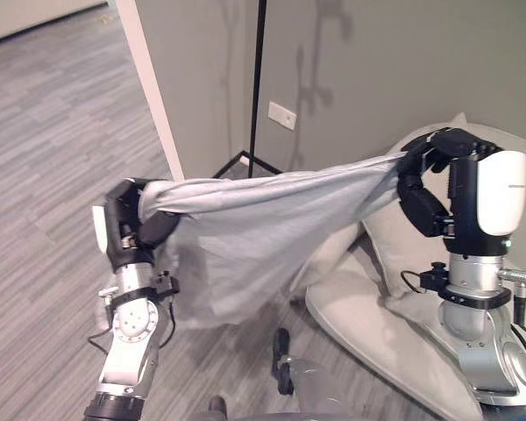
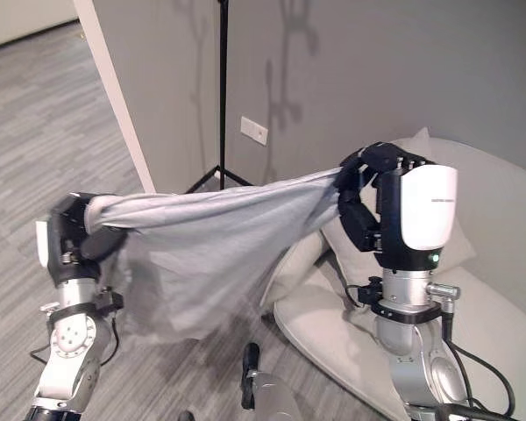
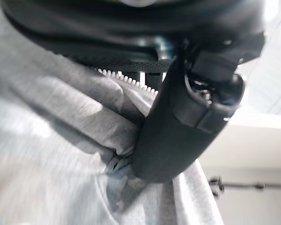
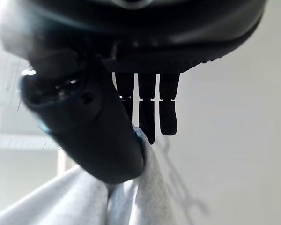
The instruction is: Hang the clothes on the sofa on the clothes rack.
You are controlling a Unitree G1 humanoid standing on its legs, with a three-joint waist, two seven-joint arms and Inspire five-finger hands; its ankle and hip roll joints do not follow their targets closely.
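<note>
I have the grey T-shirt (image 1: 245,237) stretched in the air between my two hands. My left hand (image 1: 127,224) is clenched round one bunched end of it, and in the left wrist view my thumb (image 3: 178,136) presses the folded cloth against the palm. My right hand (image 1: 430,180) is raised higher and grips the other end; the right wrist view shows the thumb (image 4: 93,140) pinching a gathered edge of the fabric against the fingers (image 4: 147,110).

From the right hand the top edge of the shirt runs taut and slightly downward to the left hand, and the rest of the cloth hangs loose below that line, closer to the left hand than to the right. It hangs clear of the floor (image 1: 44,132).

Behind and below my right hand sits the pale beanbag sofa (image 1: 377,324), with a cushion (image 1: 390,237) leaning just beside the hand's back. The shirt is lifted off it.

Beyond the shirt, between my hands and nearer the grey wall (image 1: 377,61), stands the black pole of the clothes rack (image 1: 258,79) with its base legs spread on the floor. The shirt is apart from it. A white wall socket (image 1: 281,115) sits just beside the pole.
</note>
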